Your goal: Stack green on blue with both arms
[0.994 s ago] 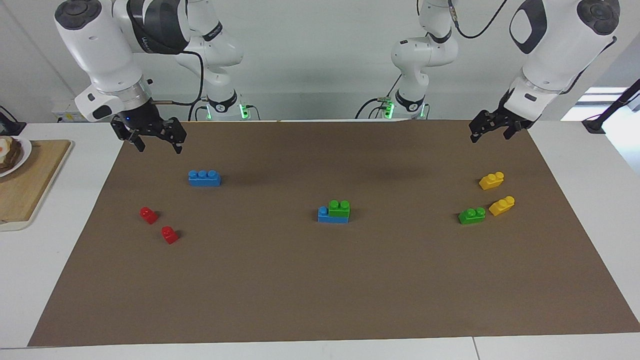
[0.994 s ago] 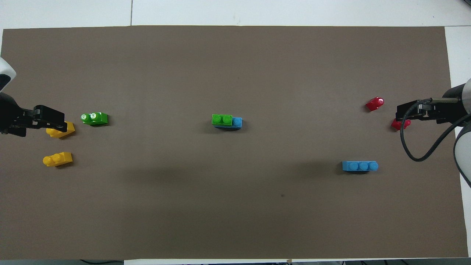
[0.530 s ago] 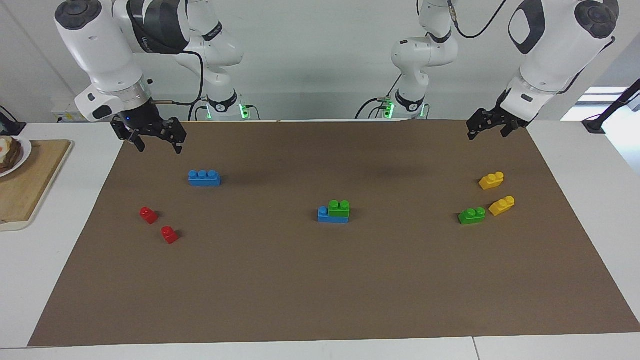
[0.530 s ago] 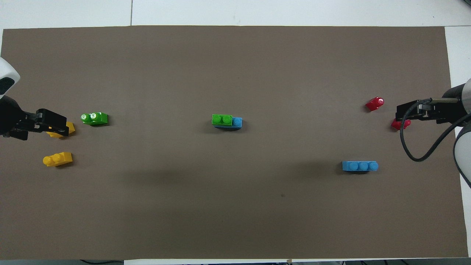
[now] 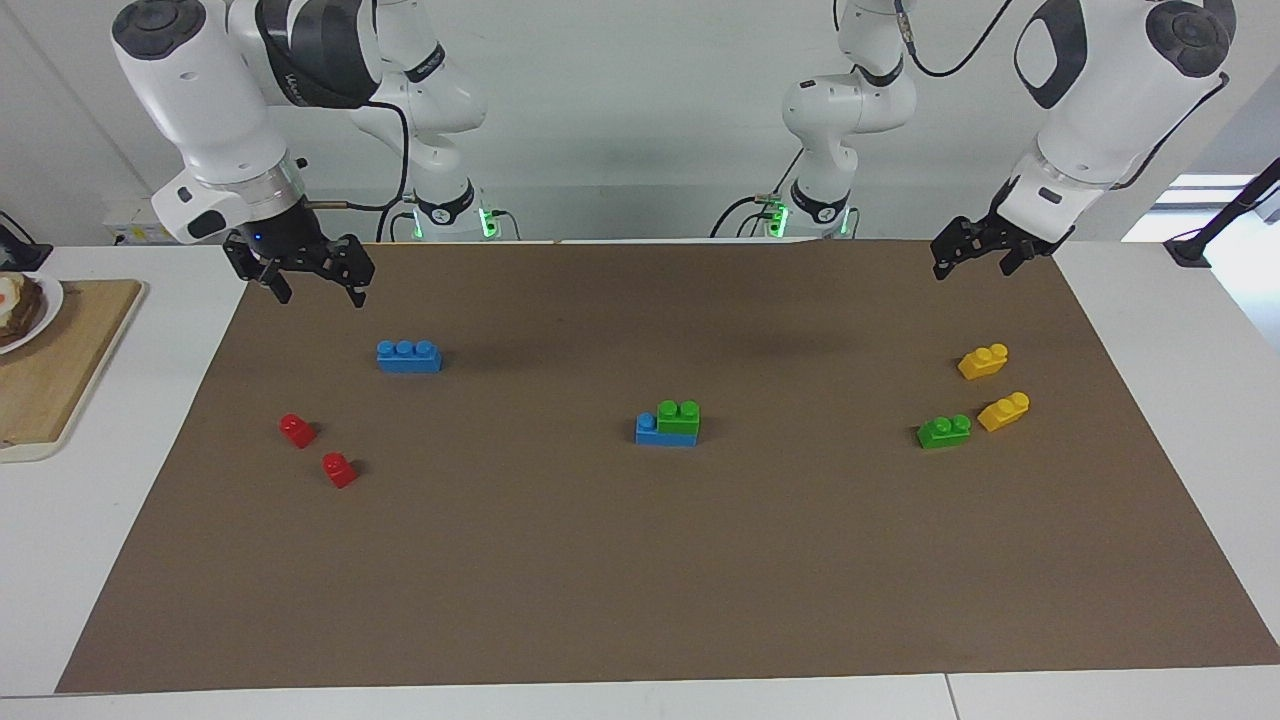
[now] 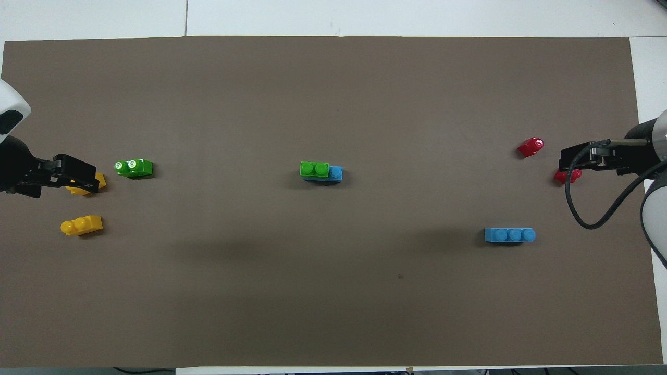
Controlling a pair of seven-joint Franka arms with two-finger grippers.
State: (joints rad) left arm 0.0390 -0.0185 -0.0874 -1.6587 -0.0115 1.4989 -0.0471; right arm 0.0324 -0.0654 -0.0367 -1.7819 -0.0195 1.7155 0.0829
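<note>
Brown paper mat (image 5: 640, 560) covers your table (image 5: 1180, 330), and at its middle a green brick (image 5: 679, 416) sits stacked on a blue brick (image 5: 660, 432), one blue stud left bare toward the right arm's end.

In the overhead view, you'll find the second green brick (image 6: 134, 167) at about nine o'clock from that stack, with two yellow bricks (image 6: 82, 225) near it toward the left arm's end. The second blue brick (image 6: 509, 235) lies at about four o'clock from the stack, nearer to the robots, and two red bricks (image 6: 531, 146) lie at about three o'clock.

Your left gripper (image 5: 980, 255) hangs in the air over the mat's edge at its own end, fingers spread and holding nothing. Your right gripper (image 5: 312, 282) hangs over the mat near the two red bricks, fingers (image 5: 281, 288) likewise spread and empty.

A wooden board (image 5: 50, 370) rests on the table off the mat.
</note>
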